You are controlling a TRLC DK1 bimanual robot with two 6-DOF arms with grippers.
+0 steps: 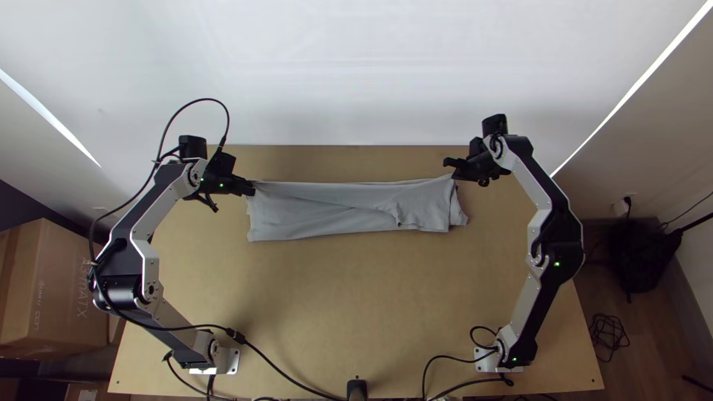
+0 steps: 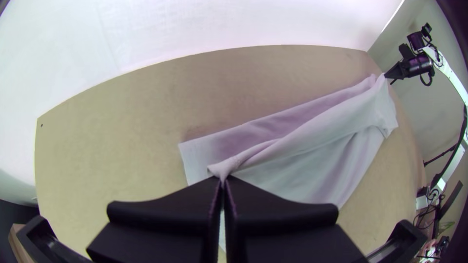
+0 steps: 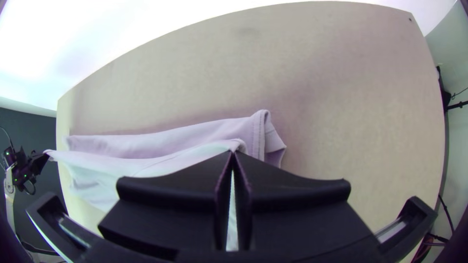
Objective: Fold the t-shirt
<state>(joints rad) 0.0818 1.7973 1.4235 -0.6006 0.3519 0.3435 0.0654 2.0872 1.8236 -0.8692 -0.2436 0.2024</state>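
The light grey t-shirt (image 1: 327, 212) lies folded into a long band across the upper part of the table, its upper edge lifted between the two grippers. In the top view my left gripper (image 1: 251, 188) pinches the upper left corner and my right gripper (image 1: 454, 169) the upper right one. The left wrist view has the gripper (image 2: 224, 181) shut on a raised edge of the t-shirt (image 2: 302, 146). Likewise, the right wrist view has the gripper (image 3: 233, 155) shut on an edge of the t-shirt (image 3: 195, 134); a seamed end with loose layers sticks out beside it.
Bare wood of the table (image 1: 356, 304) stretches between the t-shirt and the arms' bases. Black cables (image 1: 290, 375) run along the near edge. A white sheet (image 1: 356, 74) hangs behind the far edge, and a cardboard box (image 1: 63, 289) stands off the left side.
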